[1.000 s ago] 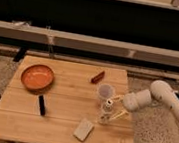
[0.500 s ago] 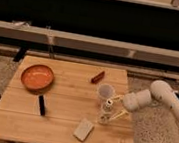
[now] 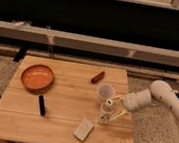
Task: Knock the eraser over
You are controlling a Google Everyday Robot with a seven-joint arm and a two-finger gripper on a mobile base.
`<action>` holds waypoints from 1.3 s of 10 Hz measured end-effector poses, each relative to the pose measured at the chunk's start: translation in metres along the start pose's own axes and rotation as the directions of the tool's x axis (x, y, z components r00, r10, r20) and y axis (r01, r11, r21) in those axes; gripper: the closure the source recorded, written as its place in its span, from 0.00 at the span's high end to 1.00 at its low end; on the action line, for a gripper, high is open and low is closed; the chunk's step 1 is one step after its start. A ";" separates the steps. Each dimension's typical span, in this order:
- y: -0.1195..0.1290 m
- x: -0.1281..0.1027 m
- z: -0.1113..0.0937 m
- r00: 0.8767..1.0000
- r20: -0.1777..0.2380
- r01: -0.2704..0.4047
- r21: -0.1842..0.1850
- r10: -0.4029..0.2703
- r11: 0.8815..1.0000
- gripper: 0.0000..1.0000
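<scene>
Well apart from the small slim black eraser, which sits near the round orange bowl, the pincer hangs over the wooden table's right side; it is not clenched.

Bowl on the table, eraser just before the bowl, sausage-shaped thing to its right, cup and bottle farther right, pad before and right, gripper farthest right, by the bottle.

Slatted wooden worktop carries an orange bowl, black eraser, reddish-brown sausage, clear cup, small bottle and beige pad; the claw hovers beside the bottle.
</scene>
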 end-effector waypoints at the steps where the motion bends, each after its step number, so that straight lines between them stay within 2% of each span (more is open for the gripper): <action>1: 0.000 0.000 0.000 1.000 0.000 0.000 0.000 0.000 1.000 0.67; 5: 0.000 0.000 -0.001 1.000 -0.008 0.003 0.000 -0.003 1.000 0.67; 7: 0.001 -0.010 -0.015 0.998 -0.061 0.017 0.009 -0.017 1.000 0.67; 8: 0.001 -0.019 -0.025 0.993 -0.114 0.036 0.014 -0.034 0.999 0.67; 9: 0.002 -0.024 -0.028 0.988 -0.149 0.048 0.012 -0.046 0.999 0.67; 11: 0.003 -0.033 -0.028 0.971 -0.223 0.086 -0.020 -0.088 0.996 0.67; 13: 0.004 -0.040 -0.019 0.952 -0.271 0.120 -0.096 -0.142 0.988 0.67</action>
